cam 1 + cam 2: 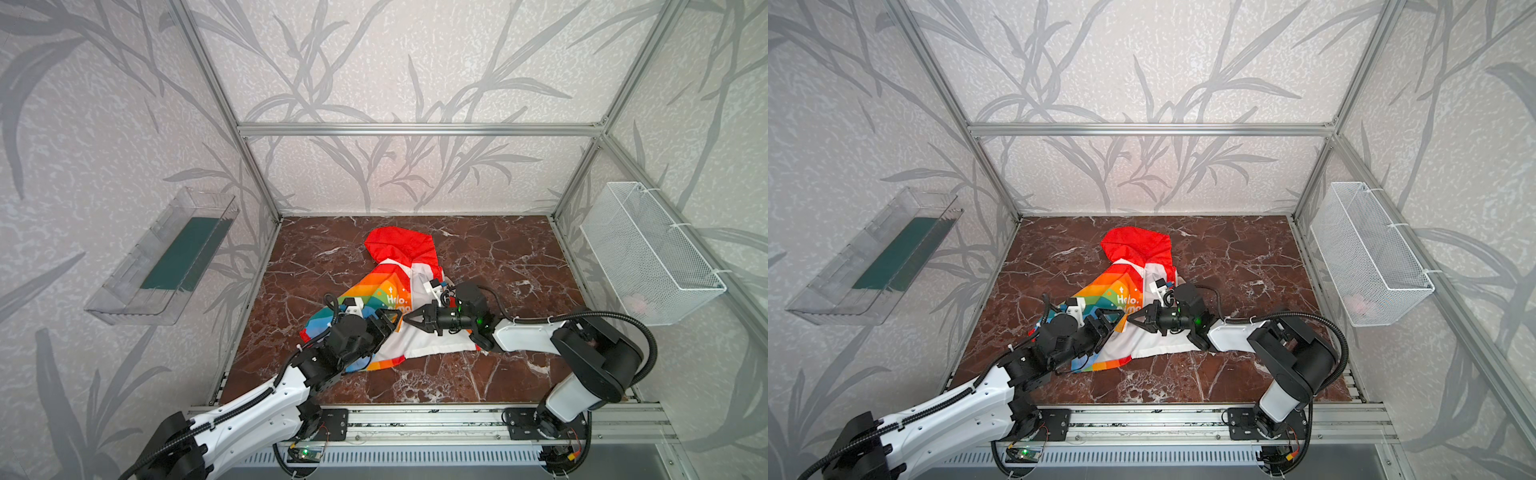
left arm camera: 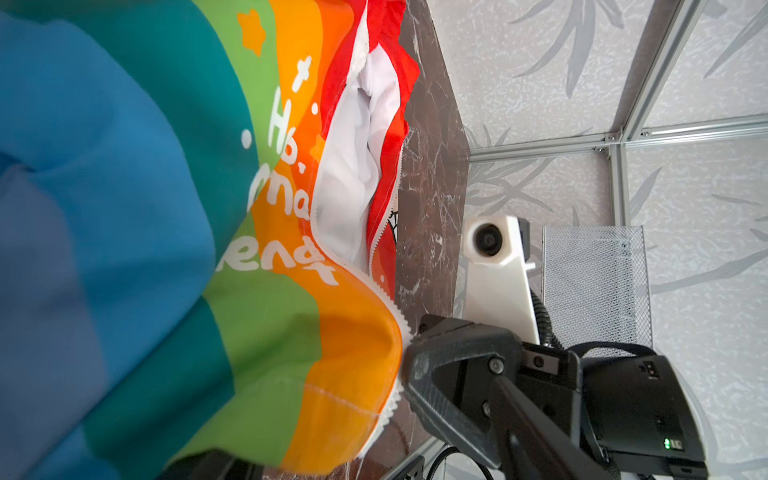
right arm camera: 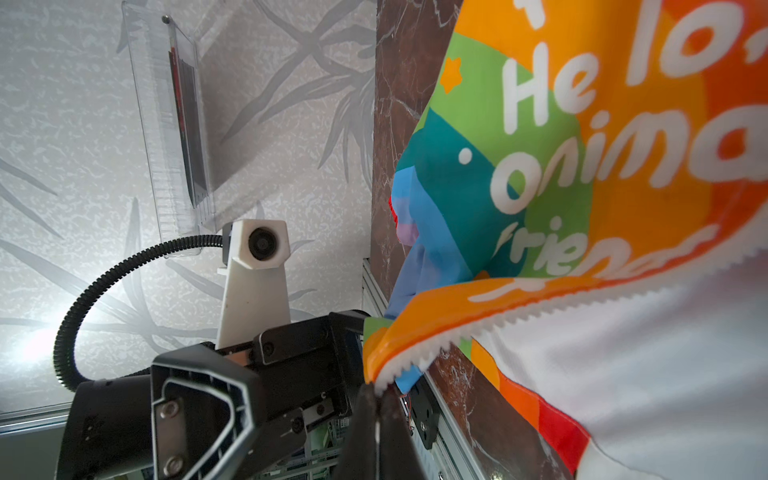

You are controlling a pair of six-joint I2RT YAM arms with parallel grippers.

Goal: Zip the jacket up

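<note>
Rainbow-striped child's jacket (image 1: 374, 293) lies crumpled near the middle of the dark red-brown marble-look tabletop (image 1: 519, 257), with its red hood (image 1: 399, 245) toward the back wall and its front open on white lining (image 1: 424, 336). Both arms cover its near part, and its white lettering is cut off in every view. The right gripper (image 3: 376, 397) is pinched closed on the white-toothed zip edge (image 3: 436, 345). The left gripper (image 1: 388, 323), just beside it, has its jaws spread wide. Cloth fills about half the left wrist view and hides its fingertips, so I cannot tell whether it presses the fabric. Pale leaf-patterned walls (image 1: 415, 62) in an aluminium frame (image 1: 415, 129) carry a clear plastic tray (image 1: 124, 299) and a white wire-mesh basket (image 1: 665, 232), which holds something pinkish (image 1: 638, 306), too faint to name.
</note>
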